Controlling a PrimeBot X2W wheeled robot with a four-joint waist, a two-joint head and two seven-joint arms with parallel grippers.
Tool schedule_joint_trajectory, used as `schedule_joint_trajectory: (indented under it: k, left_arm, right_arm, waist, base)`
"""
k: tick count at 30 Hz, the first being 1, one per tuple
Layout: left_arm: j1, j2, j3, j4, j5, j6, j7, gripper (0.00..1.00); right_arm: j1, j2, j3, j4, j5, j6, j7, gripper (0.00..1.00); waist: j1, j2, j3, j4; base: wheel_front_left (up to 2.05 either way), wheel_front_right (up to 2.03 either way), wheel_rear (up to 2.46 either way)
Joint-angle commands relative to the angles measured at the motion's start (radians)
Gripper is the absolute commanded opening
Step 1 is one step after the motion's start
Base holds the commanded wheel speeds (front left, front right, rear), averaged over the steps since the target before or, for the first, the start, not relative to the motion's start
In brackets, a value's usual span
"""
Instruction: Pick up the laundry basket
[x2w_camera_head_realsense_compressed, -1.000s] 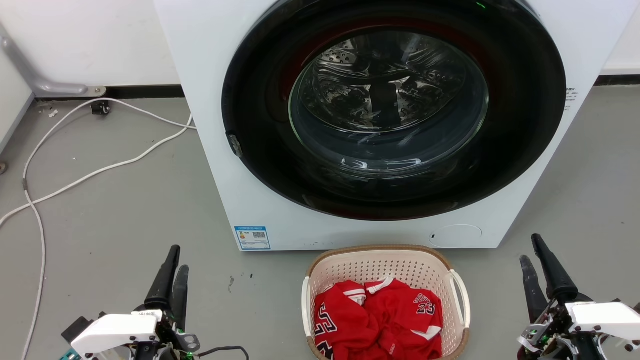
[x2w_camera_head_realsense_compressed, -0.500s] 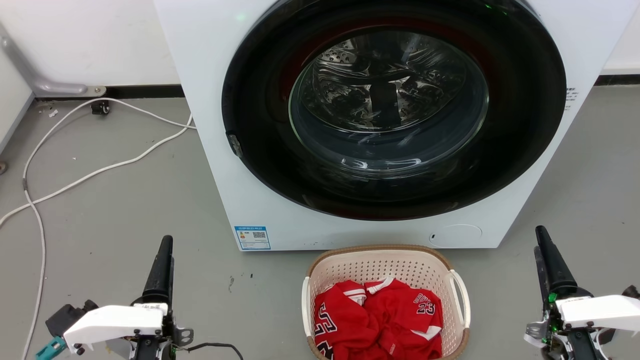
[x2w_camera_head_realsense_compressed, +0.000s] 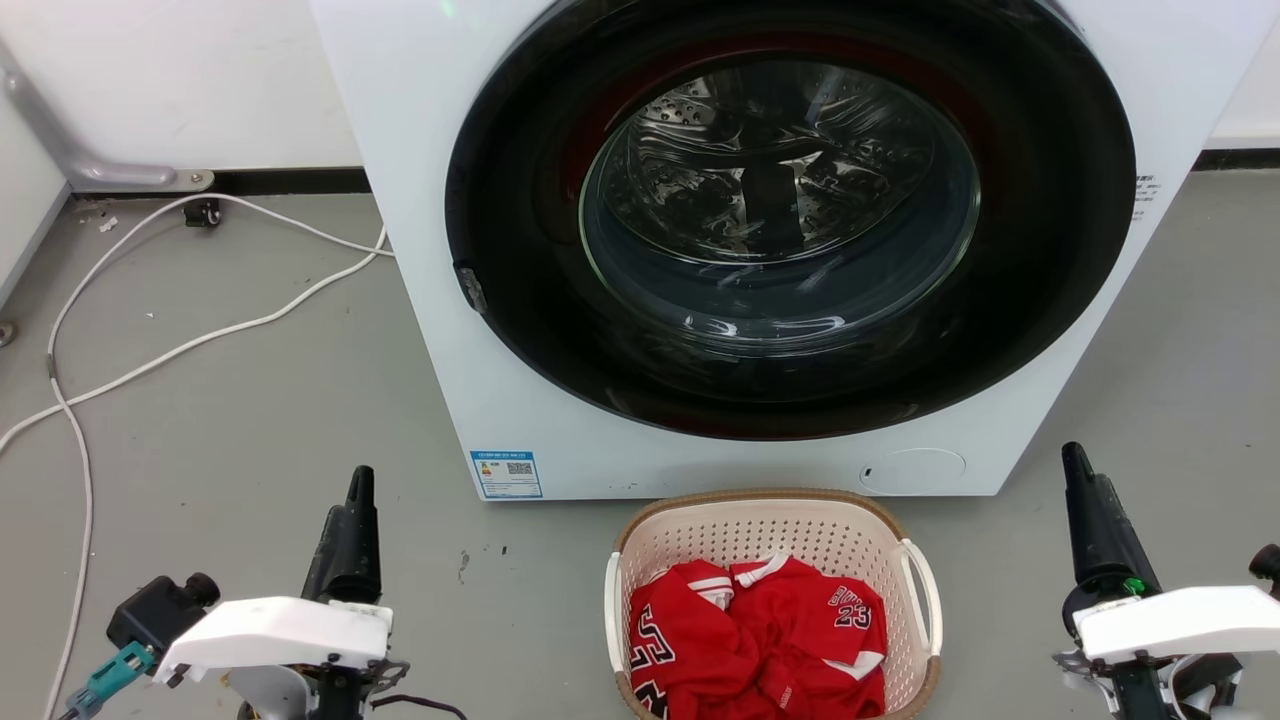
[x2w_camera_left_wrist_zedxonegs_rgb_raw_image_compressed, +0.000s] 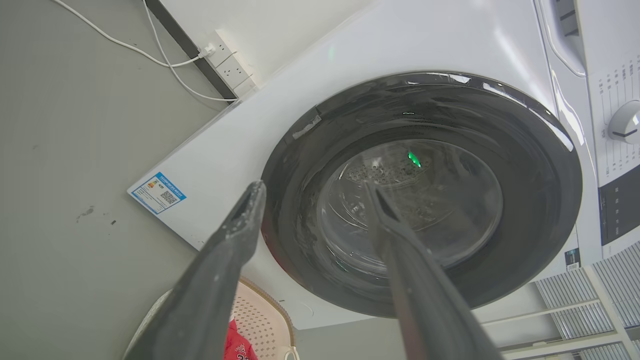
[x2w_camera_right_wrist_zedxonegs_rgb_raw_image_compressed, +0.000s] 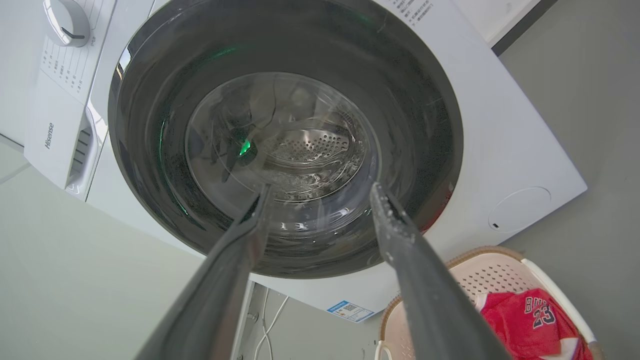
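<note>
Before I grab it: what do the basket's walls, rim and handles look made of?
Laundry basket walls: matte cream plastic, likely moulded, given the even perforations. Rim: brown woven look, probably moulded plastic, though real weave can't be excluded. Handles: smooth white plastic, seemingly rigid loops.

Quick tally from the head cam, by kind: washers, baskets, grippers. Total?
Washer: 1
Basket: 1
Grippers: 2 (left gripper, right gripper)
Total: 4
</note>
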Motion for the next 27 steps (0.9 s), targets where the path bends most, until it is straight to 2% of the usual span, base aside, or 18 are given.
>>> schedule_joint_trajectory:
  k: [1,16,27]
  left_arm:
    - [-0.004,0.003,-0.007,-0.024,0.043,0.009,-0.012,1.00]
    - [0.014,0.003,-0.053,-0.030,0.303,0.037,-0.063,1.00]
    - [0.029,0.003,-0.076,-0.041,0.454,0.046,-0.095,1.00]
  right_arm:
    - [0.001,-0.003,0.003,-0.024,-0.051,0.000,-0.012,1.00]
    - [0.031,-0.003,-0.004,-0.031,-0.288,0.000,-0.062,1.00]
    - [0.049,-0.003,-0.001,-0.052,-0.438,0.000,-0.094,1.00]
  waist:
    - [0.0000,0.0000,0.000,0.000]
    - [0.0000,0.0000,-0.001,0.004]
    - [0.0000,0.0000,-0.004,0.006]
  base:
    - [0.00,0.00,0.00]
    - [0.00,0.00,0.00]
    - [0.00,0.00,0.00]
